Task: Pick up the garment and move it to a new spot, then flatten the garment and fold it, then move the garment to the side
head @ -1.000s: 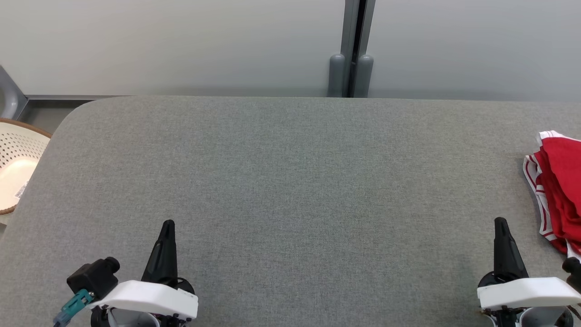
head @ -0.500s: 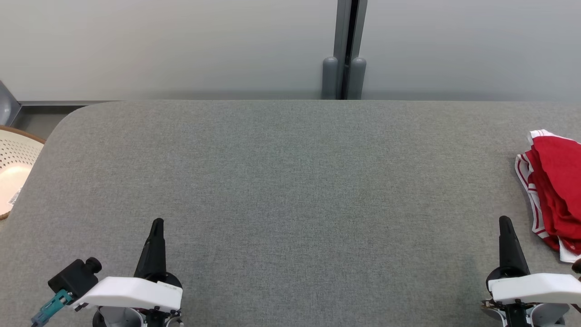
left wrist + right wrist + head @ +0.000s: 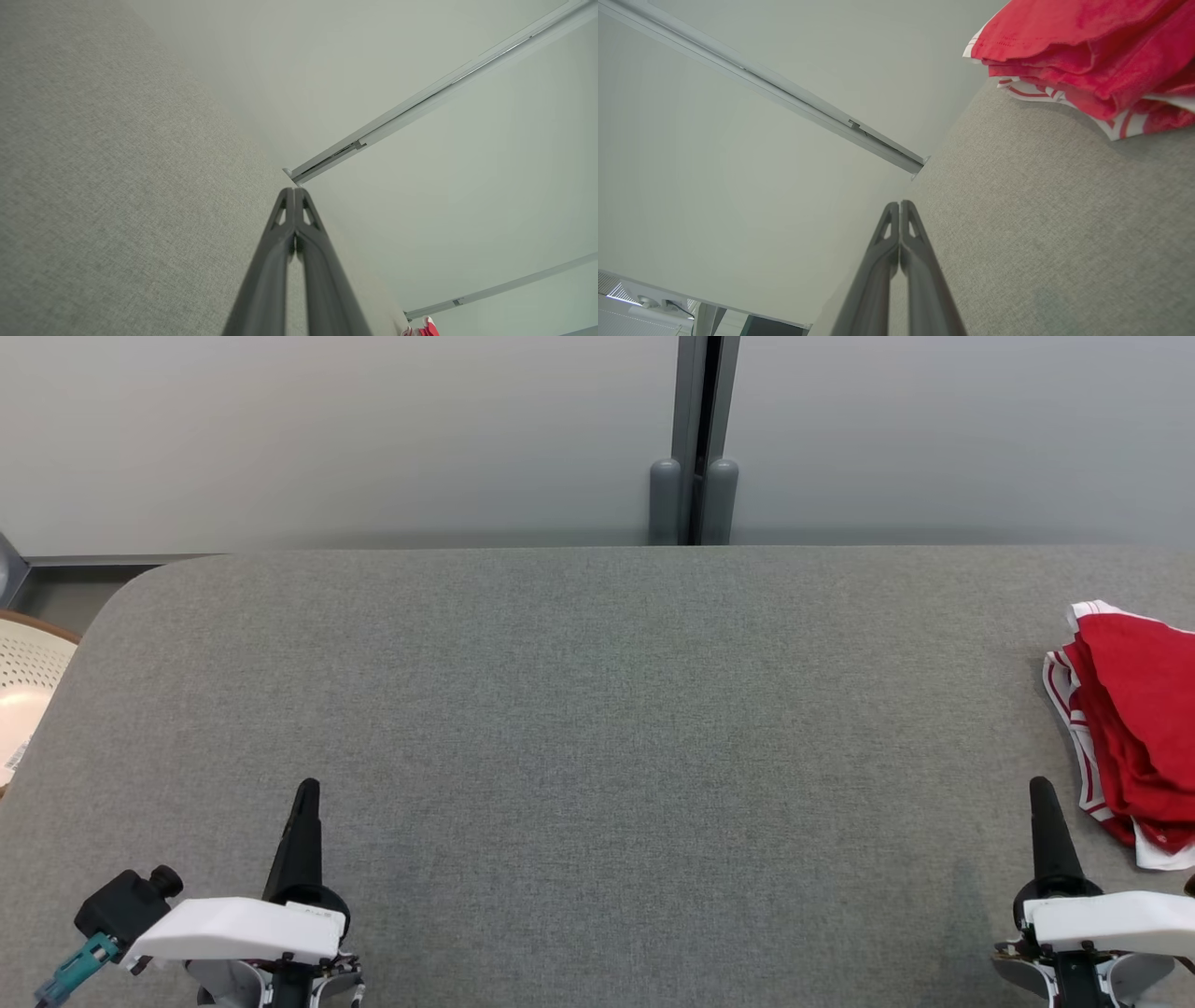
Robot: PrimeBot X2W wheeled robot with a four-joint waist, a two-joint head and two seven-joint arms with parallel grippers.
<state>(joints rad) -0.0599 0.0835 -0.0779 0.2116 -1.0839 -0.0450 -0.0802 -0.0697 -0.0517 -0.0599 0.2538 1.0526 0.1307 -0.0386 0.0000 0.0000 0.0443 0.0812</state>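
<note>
Grey fabric-covered bench (image 3: 597, 709), rounded far-left corner. It backs onto a pale wall (image 3: 327, 429) with a dark vertical post (image 3: 693, 439) at centre.

Garment (image 3: 1134, 709): red cloth with white striped trim, in a bunched, layered heap on the bench. It sits at the far right of the head view and is cut off by that view's edge. Not flattened, not held by anything.

Left gripper (image 3: 304, 793): low at the near left of the bench, fingers pointing away from the robot. Left wrist view shows the two dark fingers pressed together at the tips with nothing between them. Well apart from the garment, which shows there as a small red scrap at the bottom edge.

Right gripper (image 3: 1039, 791): near right of the bench, just beside the garment's near-left corner, not touching it. Right wrist view shows its fingers closed tip to tip and empty, with the red folds up and to the right of them.

White perforated basket (image 3: 23, 681) with a brown rim sits off the bench's left end, partly out of view.
</note>
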